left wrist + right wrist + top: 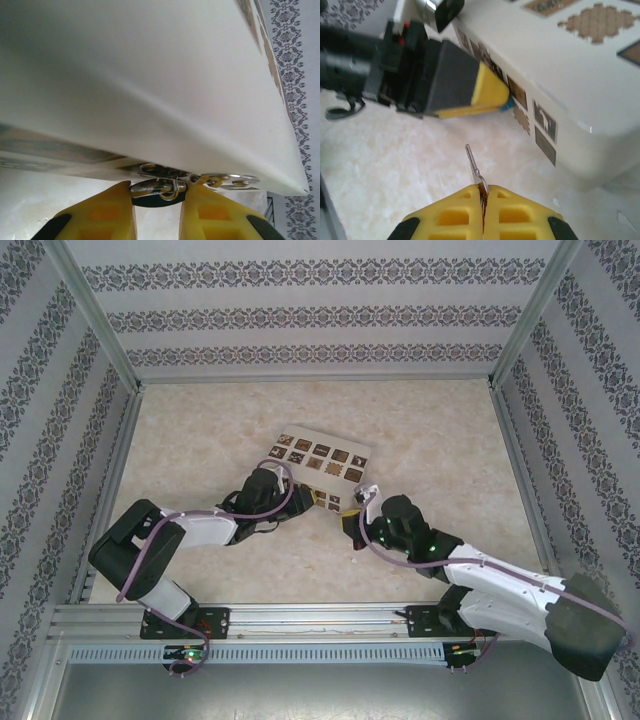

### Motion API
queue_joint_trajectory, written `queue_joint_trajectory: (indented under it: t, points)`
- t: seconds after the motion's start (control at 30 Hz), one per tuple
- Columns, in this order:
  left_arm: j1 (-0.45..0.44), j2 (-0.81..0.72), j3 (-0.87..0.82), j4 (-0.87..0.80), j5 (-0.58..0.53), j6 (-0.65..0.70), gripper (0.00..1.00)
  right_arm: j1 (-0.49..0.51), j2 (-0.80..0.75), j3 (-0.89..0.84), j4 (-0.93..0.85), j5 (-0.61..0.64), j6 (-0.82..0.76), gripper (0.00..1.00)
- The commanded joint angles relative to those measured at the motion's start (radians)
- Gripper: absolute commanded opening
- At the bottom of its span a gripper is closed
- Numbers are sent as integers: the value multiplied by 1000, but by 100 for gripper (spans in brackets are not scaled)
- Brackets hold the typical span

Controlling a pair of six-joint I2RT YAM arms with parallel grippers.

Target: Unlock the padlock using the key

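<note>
Blue-bodied padlock (507,104) with thin silver shackle (152,188), tight in left pincer (157,197); right pincer (482,192) together on slim key (472,161).

No readable txt, labels or nos.; box (322,462) tiles carry brown patterns only, no lettering.

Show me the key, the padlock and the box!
key (471,160): right wrist view, its thin silver blade.
padlock (507,104): right wrist view, its blue corner.
box (580,85): right wrist view, its cream top.

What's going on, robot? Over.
Left gripper grips small blue padlock at cream patterned box. Right gripper holds thin silver key, not yet in. Nothing in between.
</note>
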Motion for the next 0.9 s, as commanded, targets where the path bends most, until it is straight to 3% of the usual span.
queue_joint_trajectory:
  t: [0.0, 0.27, 0.87]
  points:
    - [-6, -55, 42, -37, 25, -76, 22, 44, -20, -59, 38, 166, -56, 0]
    - [-6, -91, 60, -83, 24, -112, 22, 121, 87, -94, 185, 263, -101, 0]
    - [-7, -97, 76, -121, 21, -143, 22, 137, 355, 23, 381, 305, -224, 0]
